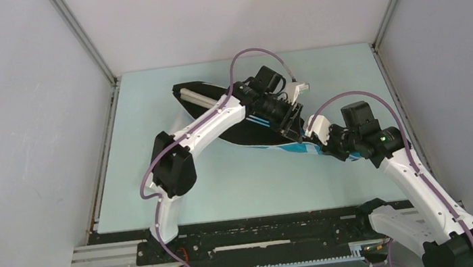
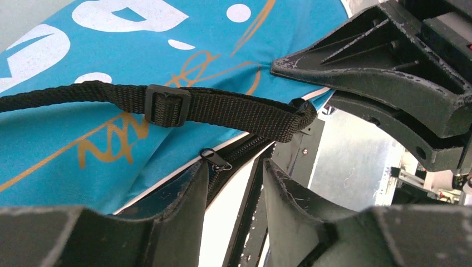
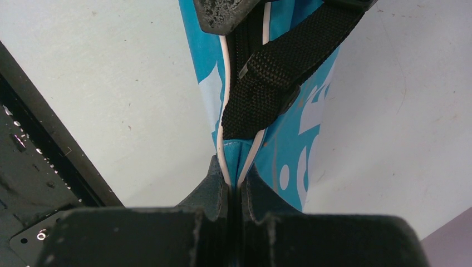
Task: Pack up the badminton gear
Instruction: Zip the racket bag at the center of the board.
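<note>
Clearly the right gripper (image 3: 234, 190) is pinched tight on the end seam of the blue bag (image 2: 50, 133), which lies across the table (image 1: 240, 187). The left gripper (image 2: 231, 172) straddles the zipper pull (image 2: 215, 159) with its jaws apart; whether they touch it is hard to tell.

The racket bag (image 1: 247, 134) is lying diagonally across the far centre of the table (image 1: 226, 182), with its strap (image 2: 222, 108) lying on top. The right gripper (image 3: 234, 183) is sitting at the bag's right end. The left gripper (image 1: 290, 123) is hanging just behind it, over the bag.
</note>
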